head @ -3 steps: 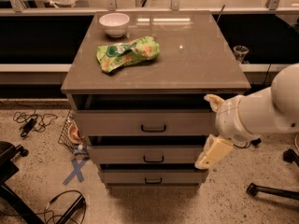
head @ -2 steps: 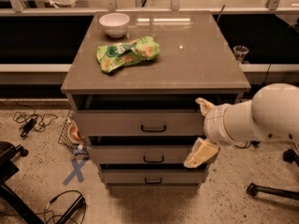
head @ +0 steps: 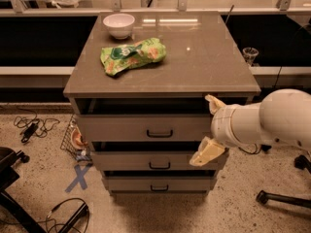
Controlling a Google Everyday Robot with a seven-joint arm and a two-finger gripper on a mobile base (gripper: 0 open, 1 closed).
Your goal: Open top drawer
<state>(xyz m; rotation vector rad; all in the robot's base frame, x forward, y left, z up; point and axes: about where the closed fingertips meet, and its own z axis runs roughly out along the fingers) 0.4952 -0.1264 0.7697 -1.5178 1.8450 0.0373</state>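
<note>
Claw (head: 210,127) sits at the right end of the top drawer (head: 126,128), in front of the table's right front corner. It's released: both tan fingers (head: 207,152) are splayed wide, one up by the top drawer's upper right corner, the other down over the right end of the middle drawer (head: 126,160). The black handle (head: 160,133) at the centre of the top drawer's front is well to the left of the claw, not touched. The white arm (head: 272,123) comes in from the right edge. The top drawer is the highest of three stacked fronts under the table (head: 214,62) top, with a dark gap between its upper edge and the tabletop lip; can't tell how far out it sits. The bottom drawer (head: 146,183) is below, narrower. On the table: white bowl (head: 119,24) at back left, green snack bag (head: 132,56) just in front of it, apart from the bowl. On the floor: blue tape X (head: 78,177) left of the drawers, a wire basket (head: 73,139) against the table's left side, loose cables (head: 31,126) further left.
</note>
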